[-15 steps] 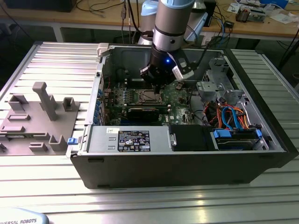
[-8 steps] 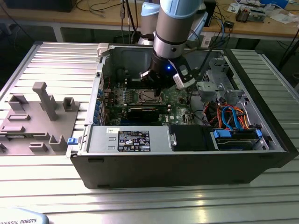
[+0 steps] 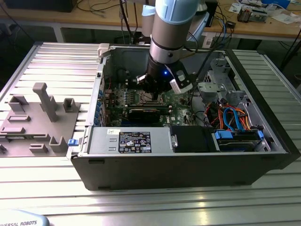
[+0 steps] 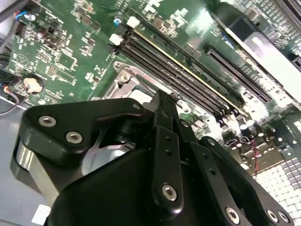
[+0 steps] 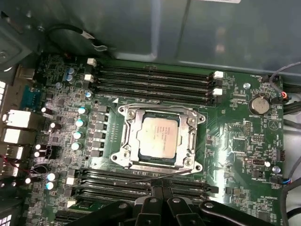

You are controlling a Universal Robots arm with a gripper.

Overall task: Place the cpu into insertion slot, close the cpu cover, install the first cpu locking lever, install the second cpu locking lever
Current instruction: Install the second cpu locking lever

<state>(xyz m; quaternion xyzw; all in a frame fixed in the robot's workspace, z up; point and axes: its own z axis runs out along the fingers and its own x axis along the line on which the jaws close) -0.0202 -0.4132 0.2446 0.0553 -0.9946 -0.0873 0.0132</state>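
**Cpu seated under closed cover, gripper low over the memory slots**

In the first wrist view the cpu [image 5: 159, 137] lay flat in its socket at the middle of the green motherboard [image 5: 230, 132], its silvery top showing through the square opening of the cpu cover [image 5: 130, 136]. The cover was down, framing the chip on all four sides. A thin wire lever [image 5: 141, 176] ran along the socket edge nearest the gripper; whether it was latched could not be told. Black memory slots [image 5: 155, 77] flanked the socket on two opposite sides, and a round coin battery [image 5: 257, 104] sat well apart toward the board's edge.

The gripper [image 5: 159, 189] hung just beside the socket, over the nearer bank of slots, its black fingers drawn together to a narrow tip with nothing between them. The second wrist view showed the same gripper [image 4: 162, 101] from behind, the fingers [image 4: 164, 141] pressed side by side, with a corner of the cover beyond them.

In the exterior view the arm [image 3: 171, 28] reached down into the open computer case [image 3: 188, 165], the gripper [image 3: 153, 95] low over the board. A grey fixture plate [image 3: 33, 122] lay outside the case, at the exterior view's left.
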